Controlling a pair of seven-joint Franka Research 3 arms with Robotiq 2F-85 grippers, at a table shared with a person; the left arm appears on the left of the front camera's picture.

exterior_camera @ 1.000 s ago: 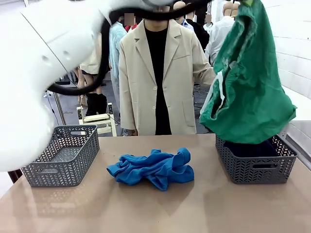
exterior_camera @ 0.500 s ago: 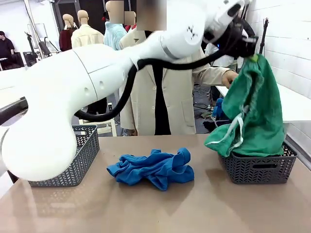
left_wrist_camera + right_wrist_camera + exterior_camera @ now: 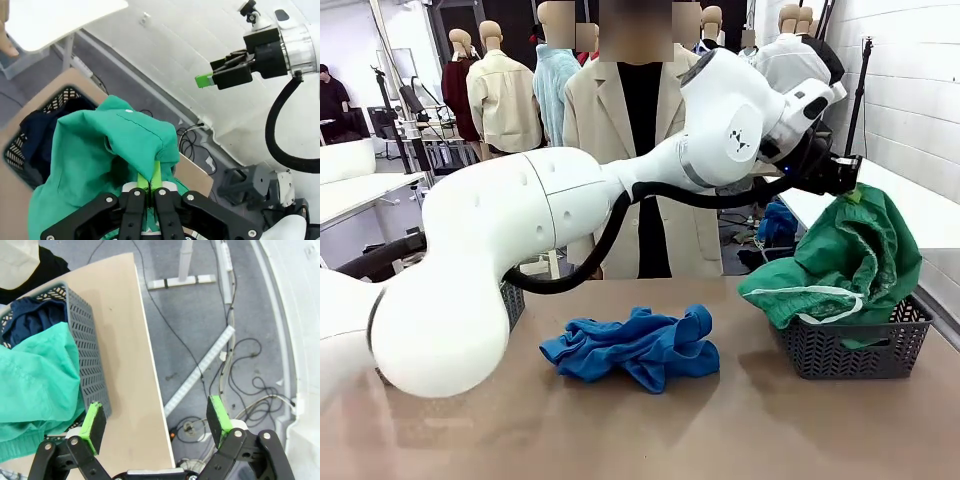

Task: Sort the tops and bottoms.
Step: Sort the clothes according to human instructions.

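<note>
My left arm reaches across the table, and its gripper (image 3: 844,186) is shut on the top of the emerald green bottoms (image 3: 850,262). They slump into and over the right grey mesh basket (image 3: 855,350), a white drawstring trailing on the basket's left rim. In the left wrist view the fingers (image 3: 156,175) pinch a fold of the green bottoms (image 3: 100,155) above the basket (image 3: 17,150), which holds the dark navy bottoms (image 3: 42,132). The bright blue top (image 3: 635,346) lies crumpled at mid-table. My right gripper (image 3: 156,420) is open beyond the table's right edge, beside the basket (image 3: 86,345).
A second grey basket (image 3: 512,300) stands at the left, mostly hidden behind my left arm. A person in a beige coat (image 3: 590,130) stands at the far side of the table. The table edge (image 3: 145,355) drops to a floor with cables on the right.
My left gripper has come down with the green bottoms from high above the right basket. The garment now rests bunched on the basket instead of hanging full length.
</note>
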